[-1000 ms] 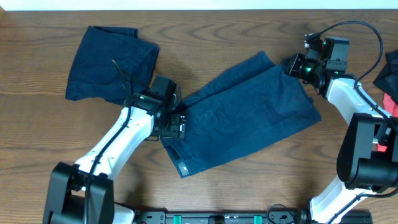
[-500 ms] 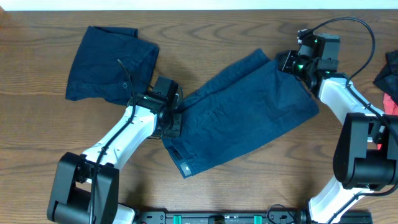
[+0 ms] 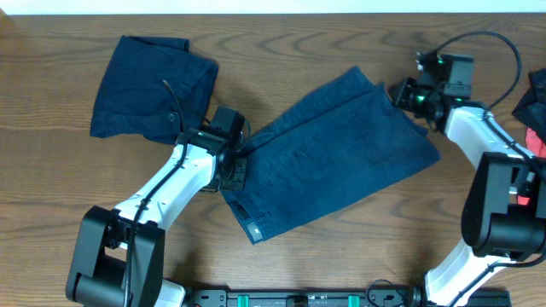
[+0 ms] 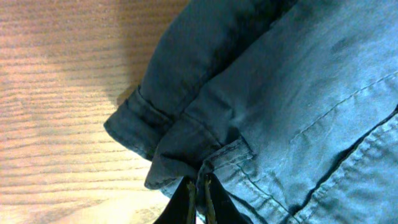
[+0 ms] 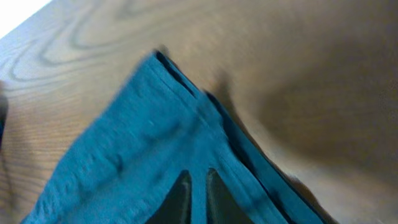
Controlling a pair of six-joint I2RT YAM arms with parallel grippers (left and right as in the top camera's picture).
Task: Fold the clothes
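Observation:
Dark navy shorts (image 3: 337,158) lie spread slantwise across the middle of the table. My left gripper (image 3: 240,165) is shut on their waistband corner at the left end. The left wrist view shows that folded corner (image 4: 186,140) pinched between the fingertips (image 4: 199,186). At the upper right end, my right gripper (image 3: 401,92) is shut on the leg hem corner. In the right wrist view the blue cloth (image 5: 124,155) runs between the closed tips (image 5: 198,182). A second navy garment (image 3: 152,85) lies folded at the back left.
More clothes, a dark piece (image 3: 534,98) and a coral-red piece (image 3: 538,143), lie at the table's right edge beside the right arm. Bare wooden table (image 3: 77,188) shows on the left and along the front. The white back edge (image 3: 273,7) runs along the top.
My left gripper has gone from open to shut on the shorts' waistband corner. The right gripper shifted slightly left, then back right, still gripping the hem corner.

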